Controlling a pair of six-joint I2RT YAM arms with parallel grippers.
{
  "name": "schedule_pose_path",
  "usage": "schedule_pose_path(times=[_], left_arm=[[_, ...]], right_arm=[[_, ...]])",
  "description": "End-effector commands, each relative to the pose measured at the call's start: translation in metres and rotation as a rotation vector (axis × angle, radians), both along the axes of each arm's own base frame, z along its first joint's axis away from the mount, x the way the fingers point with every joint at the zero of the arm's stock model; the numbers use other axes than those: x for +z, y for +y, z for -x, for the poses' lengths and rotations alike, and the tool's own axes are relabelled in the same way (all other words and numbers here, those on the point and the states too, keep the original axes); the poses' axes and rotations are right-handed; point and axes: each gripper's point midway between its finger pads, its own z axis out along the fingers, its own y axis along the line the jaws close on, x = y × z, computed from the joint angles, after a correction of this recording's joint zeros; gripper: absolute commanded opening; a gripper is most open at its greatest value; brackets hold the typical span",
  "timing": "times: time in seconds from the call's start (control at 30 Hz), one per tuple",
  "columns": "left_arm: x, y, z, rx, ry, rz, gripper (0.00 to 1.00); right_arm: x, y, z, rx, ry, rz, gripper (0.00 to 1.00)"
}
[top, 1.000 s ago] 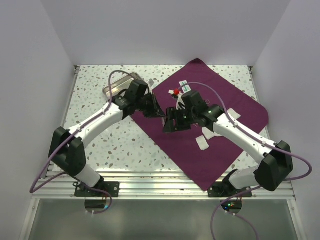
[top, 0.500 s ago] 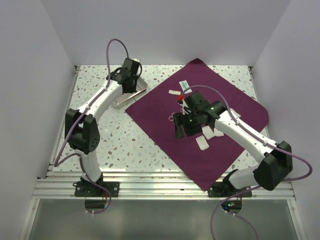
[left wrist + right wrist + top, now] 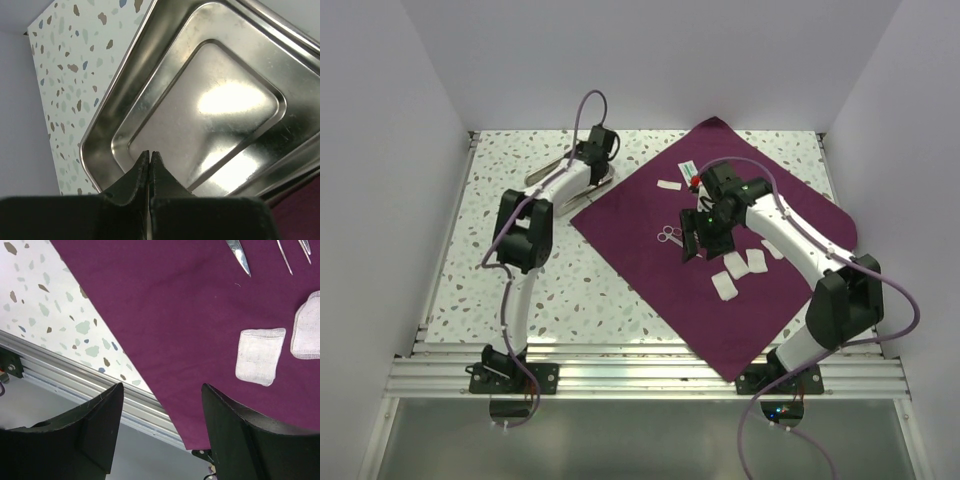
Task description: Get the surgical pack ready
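The left fingers (image 3: 150,167) are pressed together with no gap between them and nothing in them. The steel tray (image 3: 215,100) lies straight ahead of their tips and fills most of the left wrist view. The tips sit over the near corner of the tray's sunken floor; whether they touch the metal cannot be told. To one side of the tray the speckled tabletop (image 3: 70,65) shows, and a sliver of the purple cloth (image 3: 302,200) shows at the other side, just past the tray's rim. From above, the tray sits at the far left of the tabletop, just beside the cloth's left corner.

The right fingers (image 3: 100,425) stand wide apart with nothing between them. They hang above the cloth, near its front left edge. Ahead of them and off past one finger lies a white gauze pad (image 3: 260,356), with a second pad (image 3: 306,332) just beyond it, both flat on the cloth and well clear of the tips. Further ahead, the silver tips of the scissors (image 3: 239,255) point back toward the fingers. In the top view the scissors lie on the cloth just beside the fingers, on their left. Small packets (image 3: 670,185) lie on the cloth beyond them.
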Motion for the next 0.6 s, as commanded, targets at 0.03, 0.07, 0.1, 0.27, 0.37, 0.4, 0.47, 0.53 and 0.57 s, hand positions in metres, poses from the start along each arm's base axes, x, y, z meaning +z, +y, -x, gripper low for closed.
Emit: schedule_pose_path(times=[0.03, 0.07, 0.1, 0.27, 0.37, 0.4, 0.47, 0.53, 0.57], left_arm=[[0.029, 0.014, -0.028, 0.04, -0.103, 0.031, 0.0], [0.024, 0.014, -0.029, 0.034, -0.09, 0.047, 0.0], [0.023, 0.014, -0.029, 0.032, -0.087, 0.056, 0.0], [0.014, 0.01, -0.026, 0.018, -0.062, 0.113, 0.13], [0.006, 0.009, -0.021, 0.017, -0.041, 0.129, 0.16], [0.003, 0.009, -0.019, 0.02, -0.032, 0.132, 0.17], [0.0, 0.007, -0.016, 0.023, -0.023, 0.153, 0.24], [0.003, 0.005, -0.014, 0.051, -0.033, 0.187, 0.27], [0.009, 0.001, -0.011, 0.048, -0.027, 0.216, 0.36]], right_arm=[[0.008, 0.008, -0.005, 0.013, 0.006, -0.028, 0.68], [0.008, 0.01, -0.009, 0.008, 0.0, -0.034, 0.67], [0.007, 0.01, -0.011, 0.003, 0.004, -0.032, 0.67], [0.01, 0.016, -0.035, -0.044, -0.016, -0.042, 0.68], [0.012, 0.018, -0.059, -0.092, -0.024, -0.045, 0.68], [0.014, 0.016, -0.067, -0.108, -0.031, -0.047, 0.68], [0.015, 0.016, -0.083, -0.147, -0.042, -0.046, 0.68], [0.013, 0.003, -0.099, -0.208, -0.06, -0.018, 0.67], [0.011, -0.002, -0.109, -0.24, -0.071, -0.008, 0.67]])
